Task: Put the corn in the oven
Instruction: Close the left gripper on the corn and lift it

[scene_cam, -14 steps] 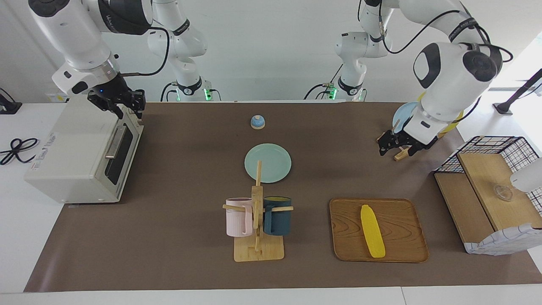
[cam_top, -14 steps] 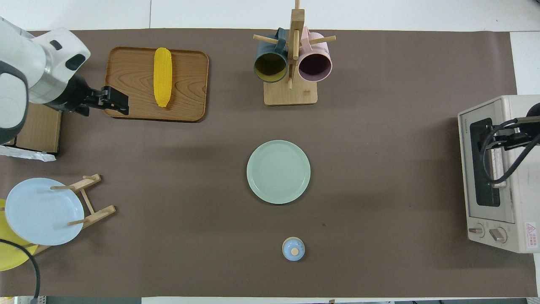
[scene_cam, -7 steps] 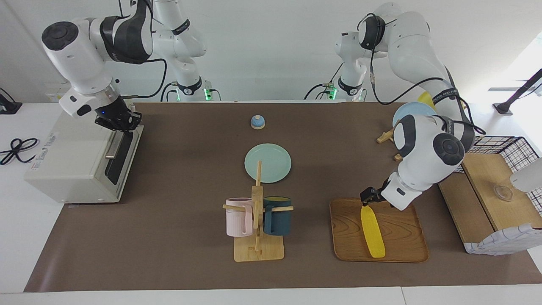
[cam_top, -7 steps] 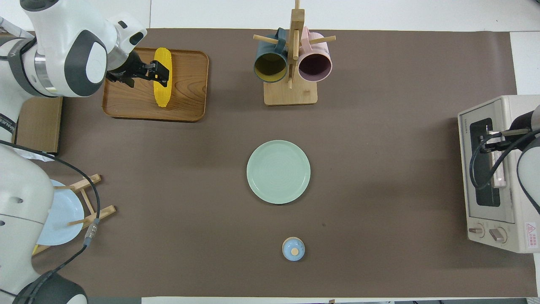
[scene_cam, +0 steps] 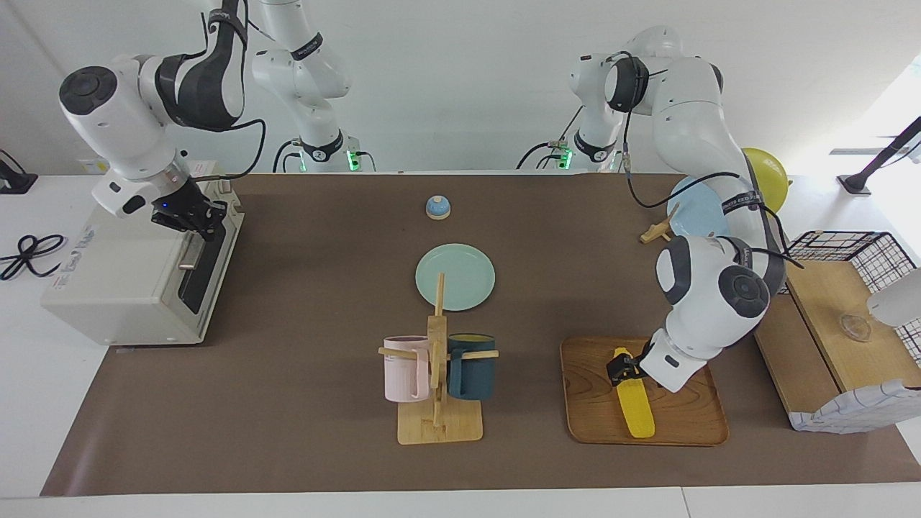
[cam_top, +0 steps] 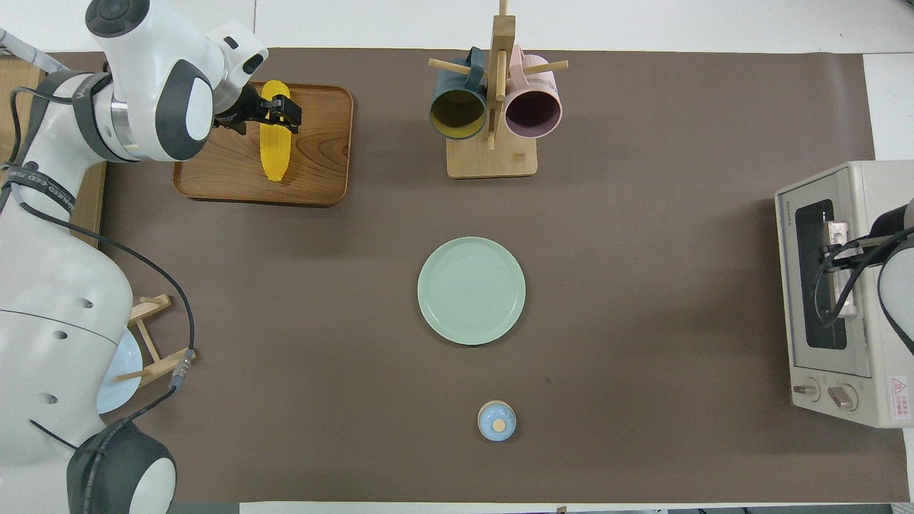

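Left claw (scene_cam: 623, 367) spread wide astride the corn (scene_cam: 634, 403) lying on the wooden tray (scene_cam: 683, 424) near the surface's edge farthest from the robots; right claw (scene_cam: 193, 216) pinched shut at the closed oven (scene_cam: 129, 288) handle.

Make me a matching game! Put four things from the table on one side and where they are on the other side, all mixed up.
Things:
1. corn
2. pink mug
3. right gripper
4. green plate

Places:
A. middle of the table
B. at the oven door handle
C. on the wooden tray
D. hanging on the mug rack

Pairs: 1-C, 2-D, 3-B, 4-A
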